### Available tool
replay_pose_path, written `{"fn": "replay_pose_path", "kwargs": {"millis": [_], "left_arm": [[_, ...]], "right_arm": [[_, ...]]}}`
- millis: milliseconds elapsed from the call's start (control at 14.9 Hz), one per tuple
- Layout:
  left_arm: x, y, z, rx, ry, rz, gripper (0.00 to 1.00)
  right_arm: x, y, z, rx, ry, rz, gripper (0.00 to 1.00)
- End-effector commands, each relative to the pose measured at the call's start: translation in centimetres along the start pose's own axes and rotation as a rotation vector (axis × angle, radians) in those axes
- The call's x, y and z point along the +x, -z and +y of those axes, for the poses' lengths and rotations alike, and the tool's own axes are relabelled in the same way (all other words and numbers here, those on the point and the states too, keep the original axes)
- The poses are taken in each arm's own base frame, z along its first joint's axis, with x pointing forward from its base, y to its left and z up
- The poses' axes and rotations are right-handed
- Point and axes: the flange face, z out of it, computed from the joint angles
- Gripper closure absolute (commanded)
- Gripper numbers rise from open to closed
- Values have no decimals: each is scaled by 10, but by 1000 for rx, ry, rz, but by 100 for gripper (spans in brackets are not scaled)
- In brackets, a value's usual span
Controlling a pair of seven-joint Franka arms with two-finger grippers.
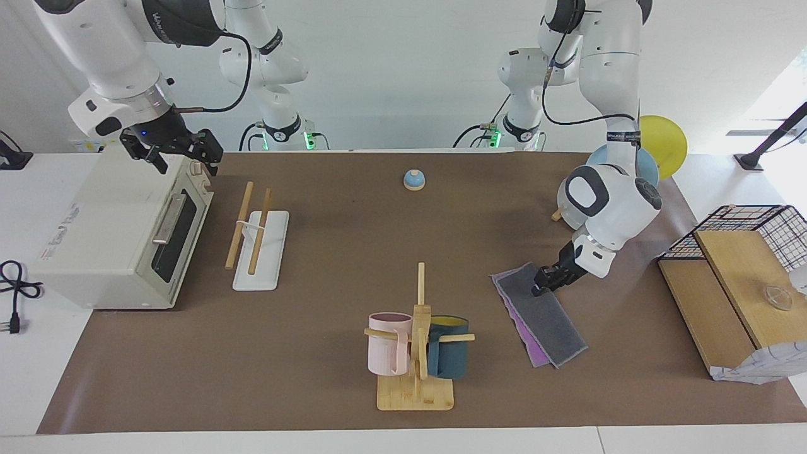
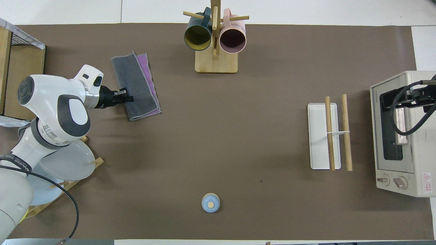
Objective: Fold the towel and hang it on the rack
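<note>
facing view: left gripper on towel

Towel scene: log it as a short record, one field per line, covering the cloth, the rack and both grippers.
towel: purple and dark grey cloth, folded grey face up, purple strip showing, flat on the brown mat toward the left arm's end
rack: two light wooden rods on a white base, bare, beside the toaster oven
left gripper: shut on the towel's edge, at the end nearer the robots
right gripper: open, over the toaster oven, waiting
fold: done
hanging: not yet done
</note>
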Motion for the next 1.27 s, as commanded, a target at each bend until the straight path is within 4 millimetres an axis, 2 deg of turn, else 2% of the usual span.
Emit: {"fn": "replay_pose_path", "kwargs": {"millis": [0,201,268,468,602,936,1204], "left_arm": [[-6,-7,-5,-11,10,-19,100],[-1,-1,0,-18,30,-16,100],[3,6,7,-26,70,-21,100],[16,44,44,-58,221,-31,100],[17,68,63,-77,346,-27,100],[5,118,121,-104,658,-33,100],[-11,163,174,-146,1041,-27,100]], "right_arm": [[-3,0,3,-18,8,-9,0],[-3,0,3,-18,8,-6,0],[-3,0,3,-18,8,-6,0],[-3,0,3,-18,8,-6,0],[-3,0,3,-18,8,-6,0],[-3,0,3,-18,8,-6,0],[-3,0,3,-18,8,-6,0]]}}
